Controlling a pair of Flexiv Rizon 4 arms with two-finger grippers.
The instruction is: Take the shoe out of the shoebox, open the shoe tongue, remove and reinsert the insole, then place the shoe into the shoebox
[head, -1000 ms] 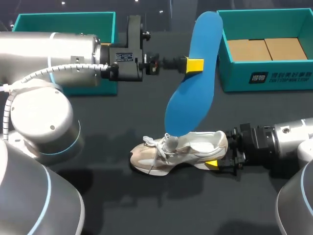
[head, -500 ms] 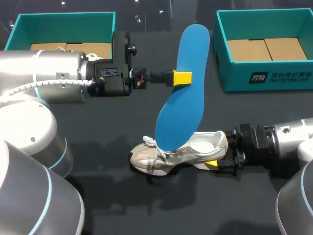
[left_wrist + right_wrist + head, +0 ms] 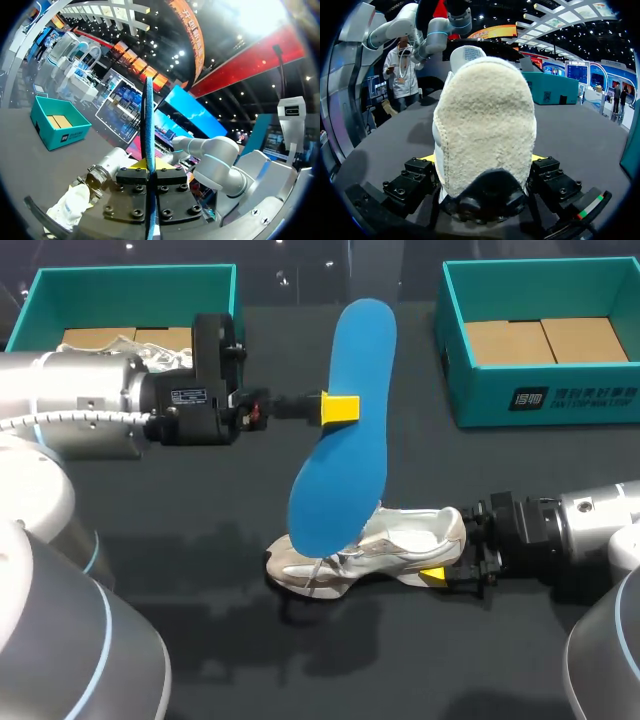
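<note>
The blue insole (image 3: 340, 430) hangs upright over the middle of the table, with my left gripper (image 3: 340, 408) shut on its edge. In the left wrist view the insole (image 3: 148, 120) stands edge-on between the yellow tips of the left gripper (image 3: 149, 165). The insole's lower end overlaps the front of the beige and white shoe (image 3: 375, 548), which stands on its sole on the dark table. My right gripper (image 3: 445, 555) holds the shoe by the heel. In the right wrist view the fleecy heel (image 3: 485, 125) fills the gap between the fingers of the right gripper (image 3: 482, 160).
A teal shoebox (image 3: 540, 400) with a cardboard liner stands at the back right. A second teal box (image 3: 130, 285) at the back left is partly hidden by my left arm, and something white with laces (image 3: 125, 340) shows in it.
My left arm has drawn back to the left and lowered a little, carrying the insole with it; its lower end now covers the shoe's laces. The right arm and the shoe have not moved.
</note>
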